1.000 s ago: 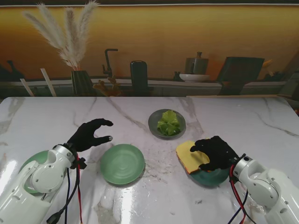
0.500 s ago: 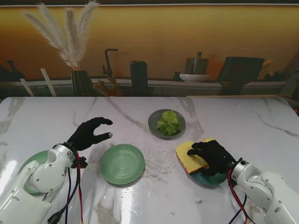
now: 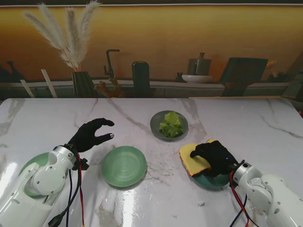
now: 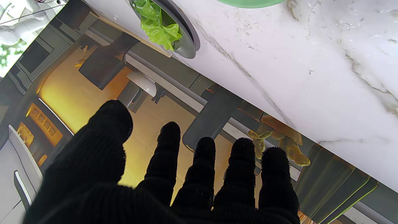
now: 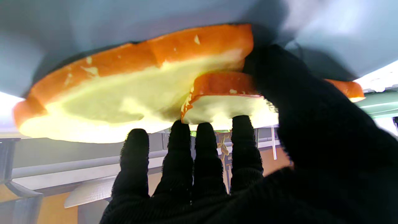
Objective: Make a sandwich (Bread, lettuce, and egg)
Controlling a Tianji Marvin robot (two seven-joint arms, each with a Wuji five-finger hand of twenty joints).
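— Two hands were in view; what had changed over the last second?

— Little. The right hand had slid a bit toward the robot's left and settled lower over the bread; the left hand had barely shifted, hovering over the table as before.

— Were the right fingers gripping the bread?

— They curled over it. In the right wrist view the thumb pressed against the crust of the upper slice, with four fingertips side by side at its edge. Whether the slice was truly pinched, I could not tell. A second slice lay under it.

— And the left fingers?

— Spread and bent, thumb apart from the others, holding nothing.

— What about the containers, nearest first?

— Nearest, on the right, the teal plate carried the bread, which overhung its left rim. At the far left, a green dish showed only partly behind the left arm; its contents were hidden. Between the hands, the green plate sat bare. Farther off, near the table's middle, the grey plate held the lettuce. No egg could be made out.
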